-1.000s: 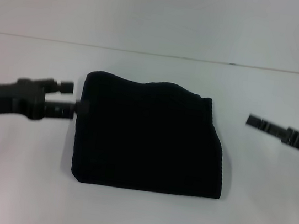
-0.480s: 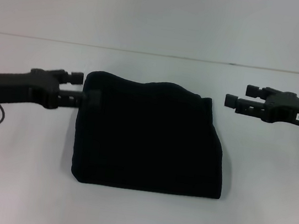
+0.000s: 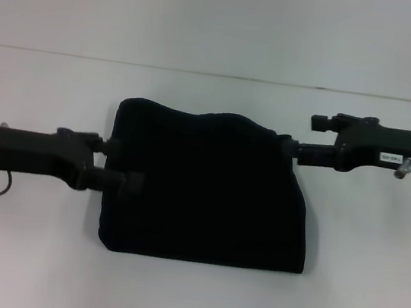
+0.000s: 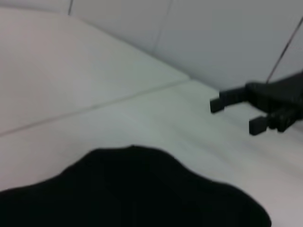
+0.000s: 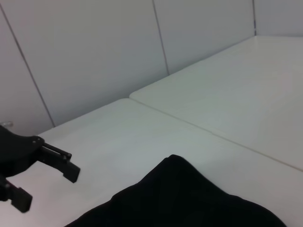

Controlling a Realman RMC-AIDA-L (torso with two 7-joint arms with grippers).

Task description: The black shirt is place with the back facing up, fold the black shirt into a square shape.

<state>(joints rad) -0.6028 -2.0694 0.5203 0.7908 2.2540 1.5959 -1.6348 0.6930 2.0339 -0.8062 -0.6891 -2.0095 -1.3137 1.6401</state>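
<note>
The large matte black fabric shirt [image 3: 204, 188], folded into a rough square, lies on the plain white table [image 3: 185, 297] between the two arms. The left gripper [image 3: 121, 164] reaches over its near side edge, fingers spread; whether they pinch cloth is hard to tell. The right gripper [image 3: 300, 137] is beside the opposite far corner, fingers parted, apparently holding nothing. A pale wall [image 3: 224, 19] stands behind.
</note>
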